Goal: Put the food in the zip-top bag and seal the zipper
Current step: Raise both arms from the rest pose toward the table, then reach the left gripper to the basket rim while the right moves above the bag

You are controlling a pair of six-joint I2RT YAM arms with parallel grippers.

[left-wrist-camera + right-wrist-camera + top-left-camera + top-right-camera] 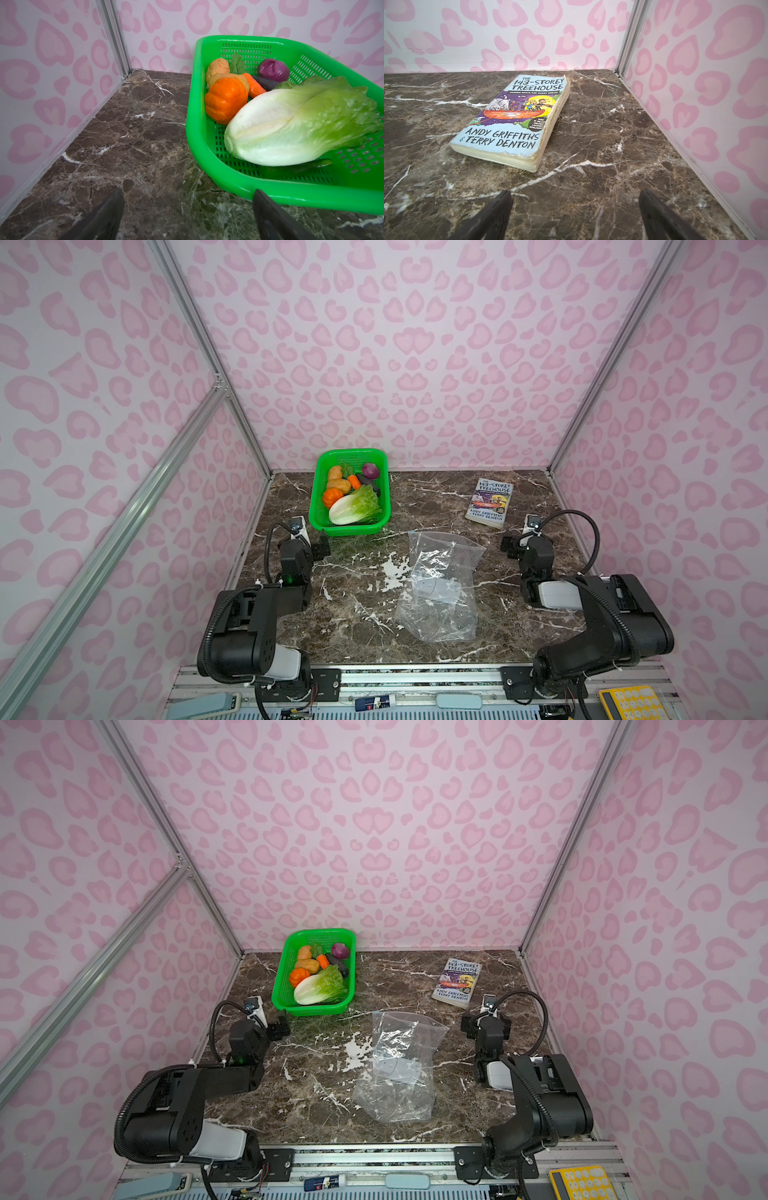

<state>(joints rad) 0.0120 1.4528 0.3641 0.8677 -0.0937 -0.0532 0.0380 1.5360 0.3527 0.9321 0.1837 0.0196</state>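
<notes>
Left hand [188,193] just beside the basket [193,128] and right hand [575,192] far from it both gape empty. The limp bag [440,589] lies flat; the cabbage [291,126] may jam its mouth.

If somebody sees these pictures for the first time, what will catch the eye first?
Probably the bright green basket at the back left of the dark marble table, full of toy vegetables, with a big white-green cabbage at its front. Then the clear zip-top bag, lying crumpled in the middle of the table, and a paperback book at the back right. Pink heart-patterned walls surround everything.
</notes>
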